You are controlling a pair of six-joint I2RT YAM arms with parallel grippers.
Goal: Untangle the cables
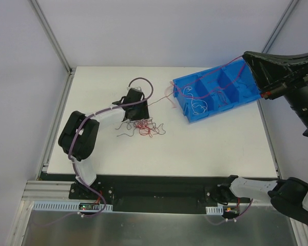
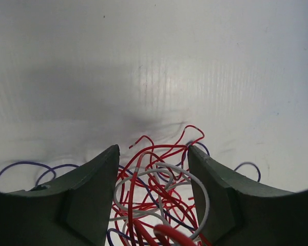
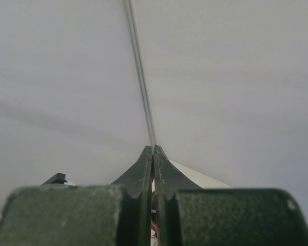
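The cables [image 1: 146,127] lie as a loose tangle of red, white and dark thin wires on the white table [image 1: 205,148]. My left gripper [image 1: 135,118] is down over the tangle's far edge and open. In the left wrist view [image 2: 153,154] its jaws straddle the tangle [image 2: 159,189] without closing on it. My right gripper [image 1: 246,56] is raised high at the far right and shut. A red wire [image 3: 153,177] shows pinched between its jaws [image 3: 153,148]. A thin red strand [image 1: 205,79] runs from it over the bin toward the tangle.
A blue compartment bin [image 1: 246,98] sits at the table's far right, with a few white and red wires inside. Thick purple cables run along the left arm [image 1: 79,136]. The right arm's base [image 1: 246,187] is at the near edge.
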